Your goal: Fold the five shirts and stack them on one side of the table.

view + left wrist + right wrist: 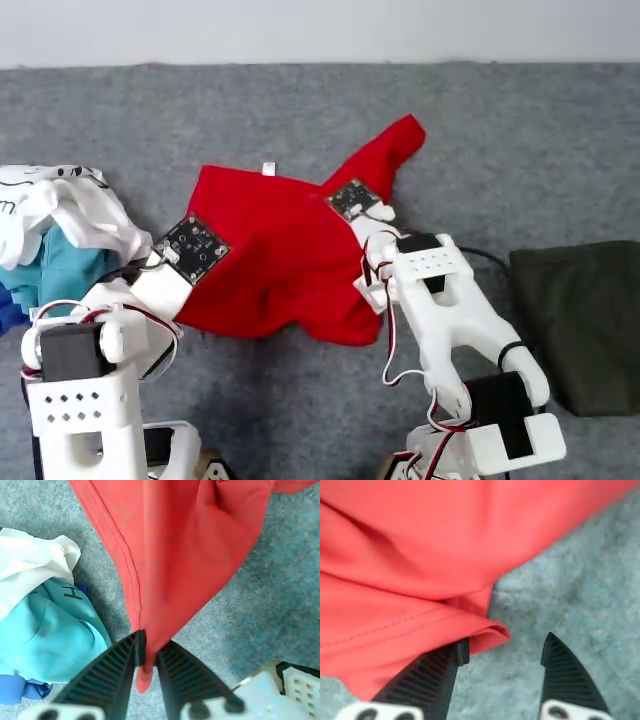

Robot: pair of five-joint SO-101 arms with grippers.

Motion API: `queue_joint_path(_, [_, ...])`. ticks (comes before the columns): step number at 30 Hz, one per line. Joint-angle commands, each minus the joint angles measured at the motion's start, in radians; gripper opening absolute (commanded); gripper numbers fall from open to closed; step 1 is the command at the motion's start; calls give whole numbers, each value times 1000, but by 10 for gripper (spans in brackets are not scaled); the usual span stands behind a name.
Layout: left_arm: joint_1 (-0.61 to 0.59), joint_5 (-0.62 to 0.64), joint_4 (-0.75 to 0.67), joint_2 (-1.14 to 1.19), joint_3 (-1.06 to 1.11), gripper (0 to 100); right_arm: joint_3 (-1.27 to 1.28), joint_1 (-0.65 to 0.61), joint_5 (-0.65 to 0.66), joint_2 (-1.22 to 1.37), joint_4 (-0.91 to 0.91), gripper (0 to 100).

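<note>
High view: a loose shirt pile [50, 225] sits far left; the left gripper [149, 647] pinches the hem of the red shirt [280, 250] mid-table; the right gripper [507, 642] gapes open at its other edge; a folded dark shirt [585, 320] lies far right.

The left gripper [145, 652] has its black ribbed fingers [107, 672] pressed together on a corner of the red shirt [190, 545], and a small tip of cloth pokes out between them on the near side. Beyond the fingertips the shirt widens out, a stitched hem running along one edge. Beneath it lies the grey table [270, 605]. Beside the hem sits a heap: a white shirt [30, 560], a teal shirt [50, 635] with dark lettering, and a blue shirt [20, 690] touching it
</note>
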Motion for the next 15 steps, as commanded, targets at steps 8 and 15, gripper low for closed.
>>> queue_joint_path(8, [-2,-6,12,-12,-2,14,-8,5,98,99,-7,130])
queue_joint_path(15, [-2,-6,12,-12,54,14,-137,8,63,182,87,152])
